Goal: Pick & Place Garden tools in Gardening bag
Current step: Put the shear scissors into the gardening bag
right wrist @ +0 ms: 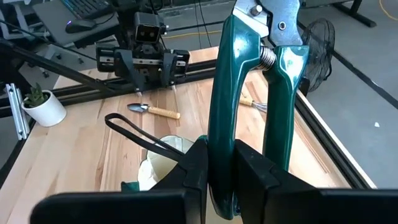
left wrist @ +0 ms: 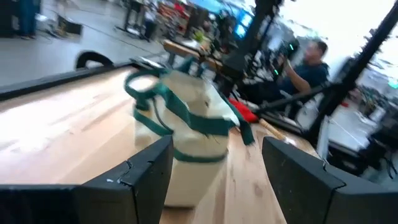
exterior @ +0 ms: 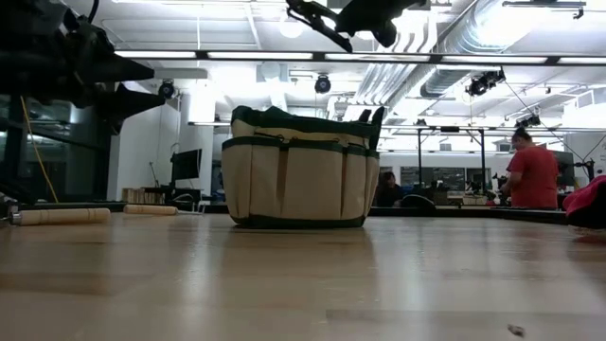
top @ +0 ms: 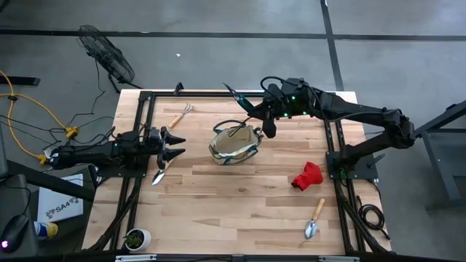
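Carrying pruning shears [right wrist: 249, 106] pinched by one handle in the right gripper [top: 256, 110] just above the gardening bag [top: 234, 143] mid-table — lowering and releasing next — left gripper [top: 175, 145] waiting spread, empty.

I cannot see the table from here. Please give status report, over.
Right end effector shut on pruning shears, raised beside the gardening bag. Left end effector open, above trowel. Bag opening unobstructed.
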`<state>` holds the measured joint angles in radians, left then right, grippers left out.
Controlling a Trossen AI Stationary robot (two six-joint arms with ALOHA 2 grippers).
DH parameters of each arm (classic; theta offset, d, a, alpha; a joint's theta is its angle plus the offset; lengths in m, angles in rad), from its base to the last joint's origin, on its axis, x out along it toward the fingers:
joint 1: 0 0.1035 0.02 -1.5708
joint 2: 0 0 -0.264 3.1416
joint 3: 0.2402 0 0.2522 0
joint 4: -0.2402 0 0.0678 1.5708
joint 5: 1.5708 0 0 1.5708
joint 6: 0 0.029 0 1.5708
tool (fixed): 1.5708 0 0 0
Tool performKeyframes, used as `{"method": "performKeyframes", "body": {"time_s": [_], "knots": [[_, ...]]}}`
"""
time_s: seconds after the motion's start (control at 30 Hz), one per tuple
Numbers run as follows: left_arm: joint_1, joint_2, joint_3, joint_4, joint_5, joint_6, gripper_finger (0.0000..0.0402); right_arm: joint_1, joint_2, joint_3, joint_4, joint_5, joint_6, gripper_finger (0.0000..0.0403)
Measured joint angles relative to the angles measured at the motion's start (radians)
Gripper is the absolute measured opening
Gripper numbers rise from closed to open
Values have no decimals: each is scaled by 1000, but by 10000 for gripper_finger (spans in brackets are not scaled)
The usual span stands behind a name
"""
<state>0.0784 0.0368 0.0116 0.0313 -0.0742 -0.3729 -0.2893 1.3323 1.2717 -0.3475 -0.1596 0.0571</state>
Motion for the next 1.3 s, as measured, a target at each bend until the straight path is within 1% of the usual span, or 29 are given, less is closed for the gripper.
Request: {"method": "performKeyframes", "body": {"time_s": [0.1, 0.2, 0.33, 0.43, 0.5, 0.6, 0.7, 0.8, 0.9, 1.03, 1.17, 1.3], "knots": [[0, 0, 0, 38, -40, -27, 243, 6, 4, 0, 14, 1, -7, 40], [0, 1, 0, 123, -9, -9, 243, 20, 14, 0, 52, 5, -8, 40], [0, 19, 4, 201, 13, 85, 243, 45, 41, 0, 141, 3, 0, 40], [0, 58, 22, 226, 12, 156, 243, 63, 71, 0, 203, 2, 15, 40], [0, 98, 29, 286, 21, 197, 243, 70, 94, 0, 243, 0, 22, 40], [0, 178, 35, 452, 70, 287, 243, 75, 124, 0, 310, -6, 33, 40], [-1, 284, 36, 581, 117, 405, 243, 74, 149, 0, 376, -41, 70, 40], [0, 389, 37, 704, 117, 491, 243, 73, 168, 0, 447, -68, 104, 40], [0, 492, 62, 789, 110, 563, 243, 74, 177, -1, 507, -84, 127, 40], [0, 619, 136, 851, 112, 653, 243, 74, 179, 0, 522, -85, 143, 40], [0, 737, 243, 856, 110, 760, 243, 74, 180, 0, 523, -84, 153, 40], [0, 843, 351, 854, 130, 823, 243, 74, 180, 0, 523, -84, 161, 40]]}}
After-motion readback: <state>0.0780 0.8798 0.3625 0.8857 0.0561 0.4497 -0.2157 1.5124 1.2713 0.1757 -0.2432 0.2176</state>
